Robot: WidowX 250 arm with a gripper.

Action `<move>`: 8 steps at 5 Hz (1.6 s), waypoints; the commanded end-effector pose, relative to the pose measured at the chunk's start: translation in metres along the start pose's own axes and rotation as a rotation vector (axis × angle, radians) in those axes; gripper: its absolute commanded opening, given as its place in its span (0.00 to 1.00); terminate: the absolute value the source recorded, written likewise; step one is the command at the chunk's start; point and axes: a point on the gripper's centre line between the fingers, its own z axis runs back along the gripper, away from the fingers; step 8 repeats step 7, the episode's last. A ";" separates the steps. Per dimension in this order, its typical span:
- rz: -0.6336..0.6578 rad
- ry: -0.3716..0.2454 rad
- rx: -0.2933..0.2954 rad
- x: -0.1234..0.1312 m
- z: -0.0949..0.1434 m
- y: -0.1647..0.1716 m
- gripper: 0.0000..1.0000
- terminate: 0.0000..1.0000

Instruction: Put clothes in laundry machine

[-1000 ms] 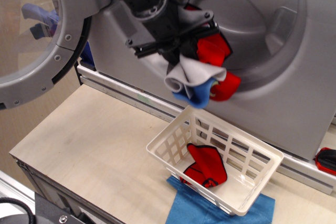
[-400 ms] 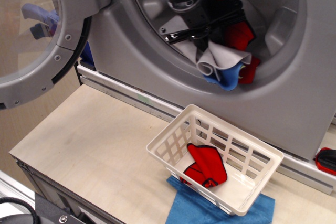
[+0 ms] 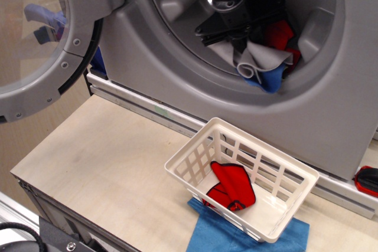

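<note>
We see the laundry machine (image 3: 177,81) with its round door (image 3: 41,45) swung open at left. On the wooden table (image 3: 100,163) sits a white basket (image 3: 295,178) on a blue mat (image 3: 218,237). Inside the drum mouth the gripper (image 3: 242,36) holds a bundle of clothes (image 3: 263,57), grey, red and blue, jaws clamped on it. One red cloth (image 3: 231,186) lies in the basket.
</note>
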 end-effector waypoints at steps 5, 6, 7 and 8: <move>-0.053 -0.019 -0.058 -0.003 0.062 0.004 1.00 0.00; -0.093 0.066 -0.021 -0.016 0.079 0.007 1.00 0.00; -0.144 0.180 0.000 -0.025 0.085 0.011 1.00 1.00; -0.144 0.180 0.000 -0.025 0.085 0.011 1.00 1.00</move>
